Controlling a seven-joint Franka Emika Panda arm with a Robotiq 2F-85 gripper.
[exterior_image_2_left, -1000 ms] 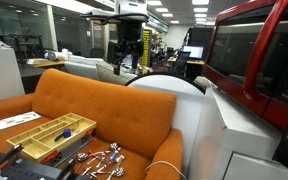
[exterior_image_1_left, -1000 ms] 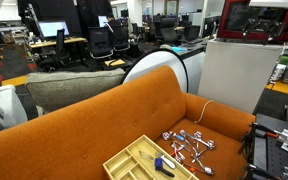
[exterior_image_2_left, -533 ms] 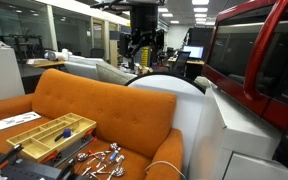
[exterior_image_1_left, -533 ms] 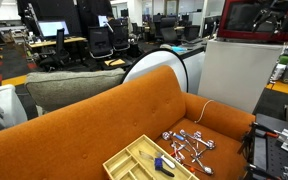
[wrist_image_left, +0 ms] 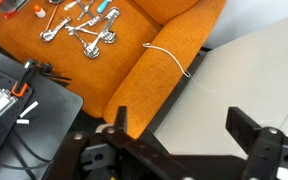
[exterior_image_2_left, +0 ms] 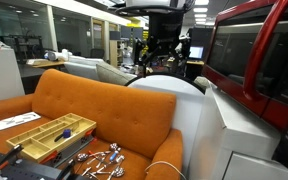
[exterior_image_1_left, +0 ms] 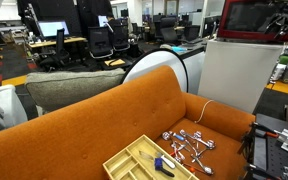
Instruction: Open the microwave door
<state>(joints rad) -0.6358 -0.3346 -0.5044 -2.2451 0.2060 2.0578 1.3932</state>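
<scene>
1. Nearest: wooden tray point(exterior_image_2_left: 49, 130) on the seat of the orange sofa point(exterior_image_2_left: 104, 100), with loose metal cutlery point(exterior_image_2_left: 99, 158) just beside it.
2. White cable point(wrist_image_left: 169, 58) lies draped over the sofa arm, next to the white cabinet point(exterior_image_2_left: 234, 140).
3. The microwave point(exterior_image_1_left: 246, 18) sits on top of the white cabinet. It has a red case and stands well above the sofa back.
4. The microwave door point(exterior_image_2_left: 239, 55) is dark glass in a red frame. It looks flush with the case, so closed.
5. Gripper point(exterior_image_2_left: 162, 55) hangs in the air in front of the door, above a white rounded object point(exterior_image_2_left: 169, 95) behind the sofa. There is a clear gap between it and the door in this exterior view.
6. In an exterior view the gripper point(exterior_image_1_left: 282, 22) overlaps the microwave's front edge. Can't tell contact from that angle.
7. Wrist view: fingers point(wrist_image_left: 119, 125) are spread wide with nothing between them. The cabinet top and sofa arm are below.
8. Far: office desks, chairs and monitors point(exterior_image_1_left: 54, 30).
</scene>
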